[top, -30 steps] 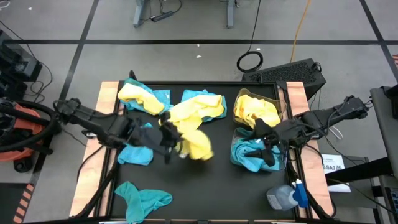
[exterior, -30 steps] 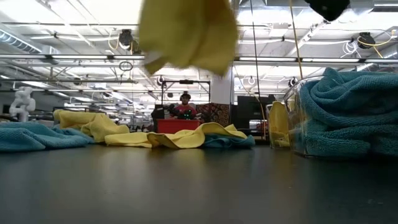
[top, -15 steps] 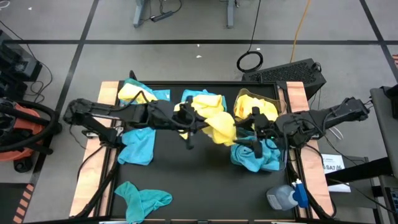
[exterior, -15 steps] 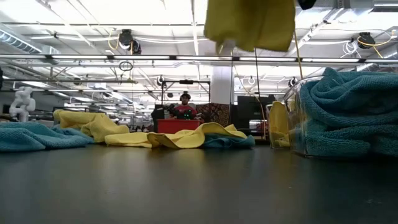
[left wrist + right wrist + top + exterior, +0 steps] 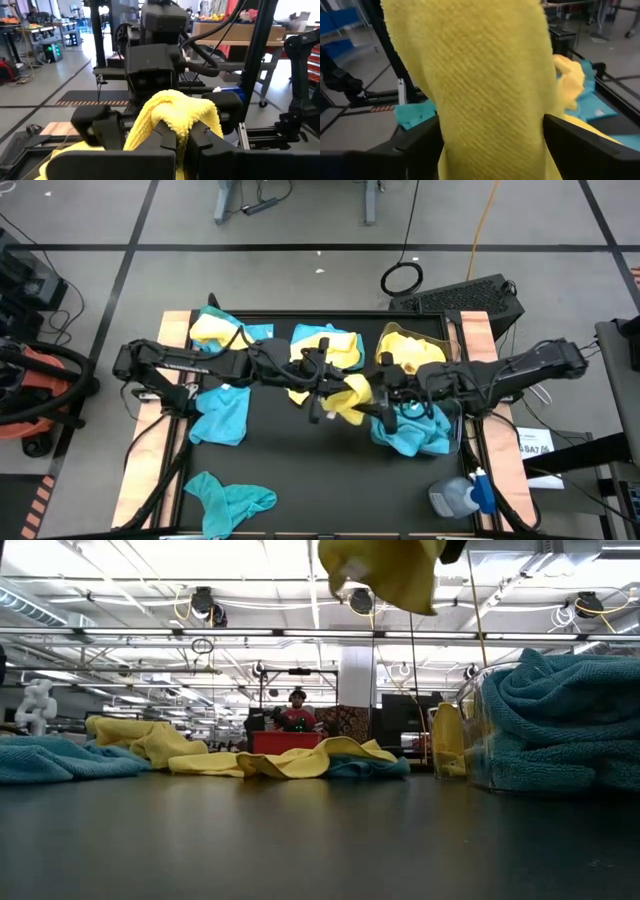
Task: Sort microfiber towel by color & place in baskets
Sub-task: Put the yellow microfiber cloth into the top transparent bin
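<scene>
Yellow microfiber, bunched into a soft lump, hangs in mid-air above the dark tabletop [image 5: 300, 450], caught between both arms. The left pincer [image 5: 335, 392] is pressed together on this yellow towel [image 5: 352, 395], its dark fingers [image 5: 165, 142] clamping a fold that rises between them in the left wrist view. The right pincer [image 5: 385, 395] meets it from the opposite side, fingers spread around the same cloth, which fills the right wrist view. Just beyond, the nearer clear basket [image 5: 455, 442] holds teal towels [image 5: 412, 430]; the farther basket [image 5: 452, 345], touching it, holds yellow towels [image 5: 410, 352]. Loose teal cloths lie at the left [image 5: 220, 415] and front-left [image 5: 230, 502] of the tabletop, and mixed yellow and teal ones [image 5: 228, 332] line the far edge. A blue-capped bottle [image 5: 460, 495] lies at the front-right corner.
</scene>
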Available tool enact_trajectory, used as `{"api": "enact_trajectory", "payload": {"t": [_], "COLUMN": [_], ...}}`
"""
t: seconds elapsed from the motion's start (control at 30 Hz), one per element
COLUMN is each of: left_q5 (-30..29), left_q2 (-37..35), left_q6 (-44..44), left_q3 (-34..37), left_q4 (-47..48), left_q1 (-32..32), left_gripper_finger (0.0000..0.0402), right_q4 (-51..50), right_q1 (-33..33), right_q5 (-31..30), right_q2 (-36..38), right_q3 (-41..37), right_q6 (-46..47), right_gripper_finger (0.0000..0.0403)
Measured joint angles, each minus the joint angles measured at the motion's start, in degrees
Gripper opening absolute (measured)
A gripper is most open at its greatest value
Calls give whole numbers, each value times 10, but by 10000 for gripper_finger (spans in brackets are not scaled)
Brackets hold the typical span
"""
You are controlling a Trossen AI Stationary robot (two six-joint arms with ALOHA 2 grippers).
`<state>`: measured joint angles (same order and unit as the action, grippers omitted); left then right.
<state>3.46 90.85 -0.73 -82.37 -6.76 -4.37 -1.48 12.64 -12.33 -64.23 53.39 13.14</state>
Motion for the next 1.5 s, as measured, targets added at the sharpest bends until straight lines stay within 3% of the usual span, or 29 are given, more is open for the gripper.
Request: {"api": "enact_trajectory", "payload": {"t": [0.1,0.2,0.43,0.47,0.7,0.87,1.0,1.27,1.37,1.5], "left_q5": [13,30,61,64,80,46,40,8,9,8], "left_q2": [0,0,0,0,0,0,0,-1,-1,-1], "left_q6": [0,1,13,14,27,57,56,-29,-33,-34], "left_q3": [0,0,0,0,0,1,6,6,6,6], "left_q4": [0,-3,-2,-2,90,164,177,159,189,223], "left_q1": [6,12,25,27,37,39,42,60,65,65], "left_gripper_finger": [1,1,5,5,8,29,95,271,301,307], "right_q4": [28,34,27,26,-51,-108,-128,-228,-280,-344], "right_q1": [-3,-11,-34,-37,-56,-80,-107,-168,-196,-239], "right_q5": [1,-1,3,3,-55,-76,-96,-113,-121,-122], "right_q2": [-13,-16,-12,-10,20,52,74,97,106,116], "right_q3": [0,0,0,0,0,0,0,0,0,0], "right_q6": [-4,-4,-28,-33,-25,-21,-18,-15,-8,-6], "right_gripper_finger": [291,240,34,19,5,3,2,1,1,1]}}
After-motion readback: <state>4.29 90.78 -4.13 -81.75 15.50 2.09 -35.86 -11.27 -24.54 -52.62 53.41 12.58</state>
